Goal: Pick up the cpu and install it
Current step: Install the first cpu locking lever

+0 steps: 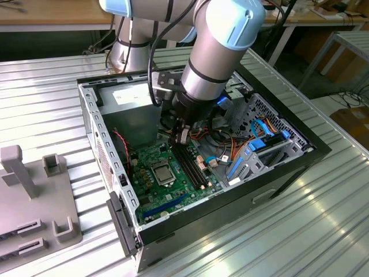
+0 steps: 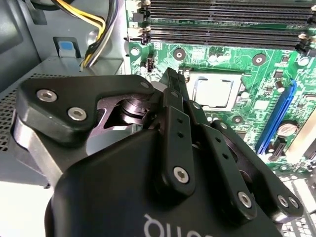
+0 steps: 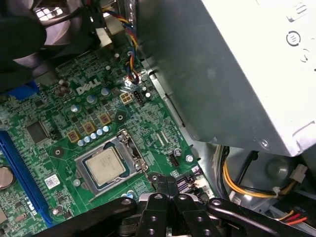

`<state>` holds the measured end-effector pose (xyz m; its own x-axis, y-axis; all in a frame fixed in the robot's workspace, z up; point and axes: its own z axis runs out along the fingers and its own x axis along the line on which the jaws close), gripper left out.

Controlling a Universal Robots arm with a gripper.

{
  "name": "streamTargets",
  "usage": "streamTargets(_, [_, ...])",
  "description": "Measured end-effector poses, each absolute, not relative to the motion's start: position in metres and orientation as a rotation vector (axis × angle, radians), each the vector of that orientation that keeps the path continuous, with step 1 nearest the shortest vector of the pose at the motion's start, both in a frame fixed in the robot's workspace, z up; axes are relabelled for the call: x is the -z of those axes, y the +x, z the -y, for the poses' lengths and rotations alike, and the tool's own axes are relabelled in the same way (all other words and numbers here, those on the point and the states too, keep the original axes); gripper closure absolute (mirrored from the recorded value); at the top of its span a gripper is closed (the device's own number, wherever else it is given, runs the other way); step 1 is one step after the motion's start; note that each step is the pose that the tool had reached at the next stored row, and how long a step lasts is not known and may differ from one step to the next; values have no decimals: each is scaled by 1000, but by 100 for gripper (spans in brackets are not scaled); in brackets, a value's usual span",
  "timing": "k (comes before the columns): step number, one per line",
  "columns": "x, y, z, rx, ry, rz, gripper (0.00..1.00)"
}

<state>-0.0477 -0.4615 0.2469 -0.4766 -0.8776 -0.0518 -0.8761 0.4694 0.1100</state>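
Note:
The cpu (image 1: pixel 162 172) is a pale silver square lying flat inside the metal-framed socket (image 3: pixel 132 148) on the green motherboard (image 1: pixel 173 190) in the open computer case. It shows in both wrist views, cpu (image 3: pixel 105 166) and cpu (image 2: pixel 213 91). My gripper (image 1: pixel 183 135) hangs above the board, beside the socket toward the memory slots and power supply. Its black fingers (image 3: pixel 162 185) are pressed together with nothing between them, the gripper (image 2: pixel 173 79) clear of the chip.
A grey power supply box (image 3: pixel 237 64) stands close beside my wrist, with yellow cables (image 3: pixel 247 185) under it. Black memory slots (image 2: pixel 222 15) and a blue expansion slot (image 2: pixel 279 113) flank the socket. Drive cage and blue cables (image 1: pixel 259 144) fill the case's right. A grey fixture (image 1: pixel 34 190) sits at the exterior view's left.

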Motion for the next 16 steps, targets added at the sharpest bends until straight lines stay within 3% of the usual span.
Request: streamTargets(16, [-247,-53,470,192,1729,2617,88])
